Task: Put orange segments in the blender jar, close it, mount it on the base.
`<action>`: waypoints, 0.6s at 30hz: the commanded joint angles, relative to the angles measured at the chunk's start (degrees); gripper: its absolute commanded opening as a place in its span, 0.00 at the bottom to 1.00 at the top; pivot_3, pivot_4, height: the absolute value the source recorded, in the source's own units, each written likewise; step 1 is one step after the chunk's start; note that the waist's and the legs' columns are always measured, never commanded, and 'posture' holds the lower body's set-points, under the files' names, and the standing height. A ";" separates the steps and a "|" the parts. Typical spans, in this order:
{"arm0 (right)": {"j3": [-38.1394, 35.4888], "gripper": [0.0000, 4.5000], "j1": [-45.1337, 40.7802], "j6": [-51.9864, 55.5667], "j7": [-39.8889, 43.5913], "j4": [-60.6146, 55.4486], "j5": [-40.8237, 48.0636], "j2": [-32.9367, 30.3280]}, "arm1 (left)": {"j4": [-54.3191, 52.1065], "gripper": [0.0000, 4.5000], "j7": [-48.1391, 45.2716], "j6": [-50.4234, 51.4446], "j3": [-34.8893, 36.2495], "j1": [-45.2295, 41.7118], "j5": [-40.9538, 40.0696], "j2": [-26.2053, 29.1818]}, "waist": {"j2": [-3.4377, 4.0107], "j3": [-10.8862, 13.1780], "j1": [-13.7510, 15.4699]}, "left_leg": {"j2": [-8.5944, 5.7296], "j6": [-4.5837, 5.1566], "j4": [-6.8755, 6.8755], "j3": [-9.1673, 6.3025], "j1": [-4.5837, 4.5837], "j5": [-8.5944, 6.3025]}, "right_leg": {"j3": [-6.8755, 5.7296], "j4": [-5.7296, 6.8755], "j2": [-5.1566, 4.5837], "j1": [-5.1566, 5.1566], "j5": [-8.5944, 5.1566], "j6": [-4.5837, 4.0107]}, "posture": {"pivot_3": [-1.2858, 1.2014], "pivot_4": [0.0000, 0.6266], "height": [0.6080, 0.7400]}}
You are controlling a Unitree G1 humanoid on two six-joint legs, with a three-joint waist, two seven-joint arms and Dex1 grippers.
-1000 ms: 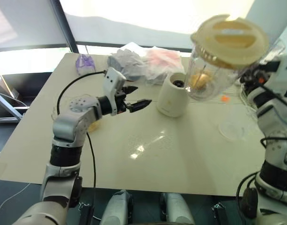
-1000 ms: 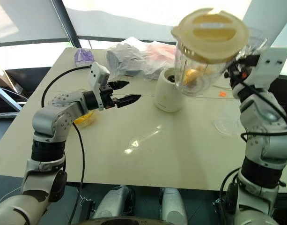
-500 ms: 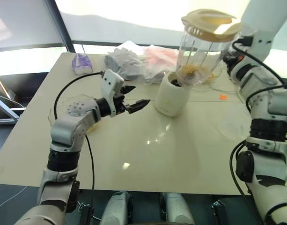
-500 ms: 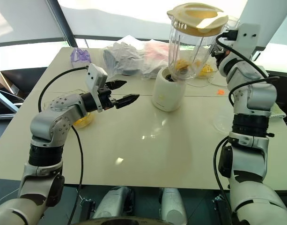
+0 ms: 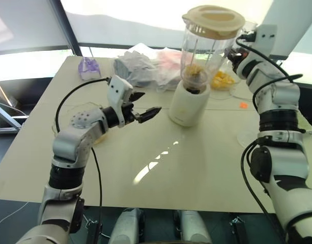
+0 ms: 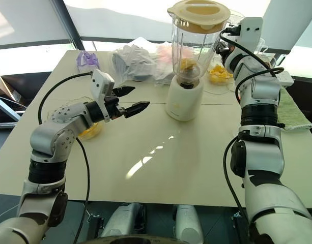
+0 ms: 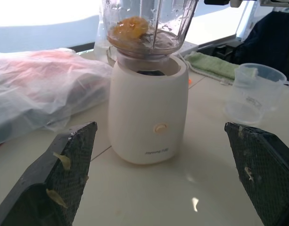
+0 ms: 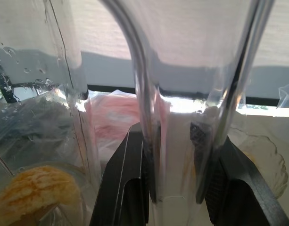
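Black fingers (image 8: pixel 135 183) astride blender jar (image 8: pixel 191 94) handle.

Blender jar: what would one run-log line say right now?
blender jar: lidded, held just over base | right tool: gripping jar handle | left tool: open, empty | orange segments: inside jar

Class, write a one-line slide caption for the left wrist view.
Open black fingers frame the squat cream-white base, with the clear plastic jar of orange segments just above.

Silver-grey jointed arms (image 6: pixel 56 137) of a humanoid robot.
Black cables loop along both; white camera blocks (image 6: pixel 102 83) top the wrists, ahead of black textured fingers (image 7: pixel 64 165).
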 commanded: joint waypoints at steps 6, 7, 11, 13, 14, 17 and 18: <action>-1.23 0.20 0.97 1.85 0.18 -6.86 0.45 -0.64 | -2.31 1.00 1.21 -1.56 0.76 -0.03 -1.01 0.16 | 0.00 0.00 0.02 | 0.00 -0.06 0.00 -0.01 0.02 0.04 | 0.00 0.01 0.00 0.00 0.00 0.00 | 0.52 0.24 1.00; -1.26 0.20 1.32 2.21 0.10 -7.54 0.40 -0.76 | -2.30 1.00 1.28 -1.53 0.73 -0.04 -1.07 0.12 | 0.00 0.00 0.02 | 0.00 -0.06 0.00 -0.01 0.03 0.04 | 0.00 0.01 0.00 0.00 0.00 0.00 | 0.52 0.24 1.00; -1.37 0.20 2.37 2.80 0.11 -8.89 0.03 -1.21 | -2.03 1.00 1.26 -1.71 0.47 -0.17 -1.10 0.05 | 0.00 0.00 0.02 | 0.00 -0.07 0.00 -0.01 0.03 0.04 | 0.00 0.02 0.00 0.00 0.00 0.00 | 0.52 0.24 1.00; -1.42 0.20 2.78 3.24 0.11 -9.64 -0.06 -1.38 | -1.94 1.00 1.02 -1.86 0.36 -0.25 -1.07 0.21 | 0.00 0.00 0.04 | 0.00 -0.07 0.00 -0.01 0.03 0.04 | 0.00 0.02 0.00 0.00 0.00 0.00 | 0.52 0.24 1.00; -1.41 0.20 2.98 3.54 0.14 -10.03 -0.12 -1.48 | -1.93 1.00 0.94 -1.90 0.33 -0.27 -1.09 0.27 | 0.00 0.00 0.02 | 0.00 -0.07 0.00 -0.01 0.03 0.04 | 0.00 0.02 0.00 0.00 0.00 0.00 | 0.52 0.24 1.00; -1.59 0.20 3.67 4.33 0.05 -11.17 -0.23 -1.83 | -1.98 1.00 0.65 -1.90 0.42 -0.37 -1.35 0.38 | 0.00 0.00 0.02 | 0.00 -0.07 0.00 -0.01 0.03 0.04 | 0.00 0.02 0.00 0.00 0.00 0.00 | 0.52 0.24 1.00; -1.70 0.20 4.04 4.42 0.03 -11.44 -0.27 -1.99 | -1.99 1.00 0.55 -1.95 0.40 -0.39 -1.42 0.41 | 0.00 0.00 0.05 | 0.00 -0.07 0.00 -0.01 0.03 0.04 | -0.01 0.02 0.00 0.00 0.00 0.00 | 0.52 0.24 1.00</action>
